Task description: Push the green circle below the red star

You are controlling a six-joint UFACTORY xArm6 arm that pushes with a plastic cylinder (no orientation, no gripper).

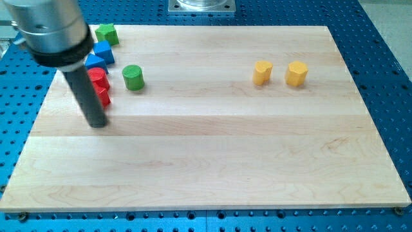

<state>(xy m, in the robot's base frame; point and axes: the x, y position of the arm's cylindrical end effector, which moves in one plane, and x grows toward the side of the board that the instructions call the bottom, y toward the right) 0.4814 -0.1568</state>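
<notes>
The green circle (133, 77) stands upright on the wooden board (212, 148) at the upper left. Two red blocks sit just to its left: one (98, 77) above, one (103, 95) below it, both partly hidden by the rod, so I cannot tell which is the star. My tip (97, 122) rests on the board just below the lower red block and to the lower left of the green circle, apart from it.
Two blue blocks (103, 51) (94, 63) and a green block (107, 33) sit above the red ones near the board's left edge. Two yellow blocks (262, 73) (297, 73) stand at the upper right. The blue perforated table (386, 77) surrounds the board.
</notes>
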